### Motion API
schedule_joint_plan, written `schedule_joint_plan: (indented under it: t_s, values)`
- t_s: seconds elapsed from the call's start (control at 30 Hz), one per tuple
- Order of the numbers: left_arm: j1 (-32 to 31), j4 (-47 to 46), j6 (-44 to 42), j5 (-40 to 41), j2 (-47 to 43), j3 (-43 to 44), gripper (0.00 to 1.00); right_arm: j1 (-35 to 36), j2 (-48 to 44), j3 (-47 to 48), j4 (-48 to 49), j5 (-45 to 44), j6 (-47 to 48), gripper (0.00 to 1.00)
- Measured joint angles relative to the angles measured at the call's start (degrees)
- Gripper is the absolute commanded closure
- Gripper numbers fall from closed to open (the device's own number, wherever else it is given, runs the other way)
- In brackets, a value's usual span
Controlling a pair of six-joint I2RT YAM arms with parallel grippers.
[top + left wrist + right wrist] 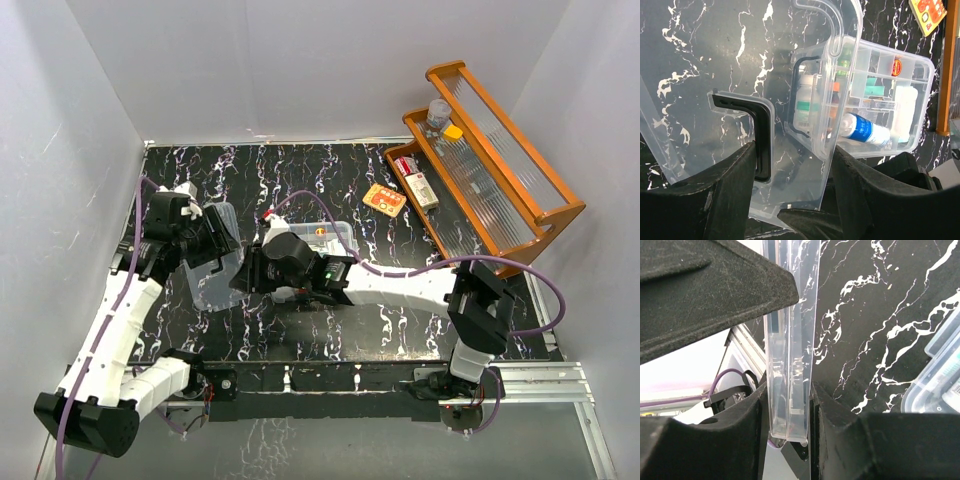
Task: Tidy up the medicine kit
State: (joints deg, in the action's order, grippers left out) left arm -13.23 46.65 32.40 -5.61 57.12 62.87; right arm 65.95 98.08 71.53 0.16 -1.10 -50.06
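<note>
**Already Uncovered: Lid Held Off the Medicine Kit**

At the left of the black marbled table (300, 180), the left gripper (794, 150) is seen with its jaws spread wide, the clear lid (795, 190) lying between them. Both fingers (725, 195) are set against the lid's sides, yet whether it is actually clamped cannot be told. The lid's black handle (762, 135) is turned towards the left finger. Just to the right, the lid's edge is pinched between the nearly closed jaws of the right gripper (788, 395). Beyond that, the medicine kit (927, 95) is found at the middle of the table, uncovered, with a white blue-labelled bottle (865, 131) lying among its compartments. Further right an orange packet (384, 199) is laid flat, near the wooden rack (497, 108) placed along the right edge.
</note>
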Motion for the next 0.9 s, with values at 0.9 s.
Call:
schedule_joint_plan:
  t_s: [0.9]
  values:
    - [0.1, -3.5, -2.4, 1.8, 4.3, 14.8, 0.01, -25.9, -11.1, -8.0, 8.5, 39.2, -4.3, 0.82]
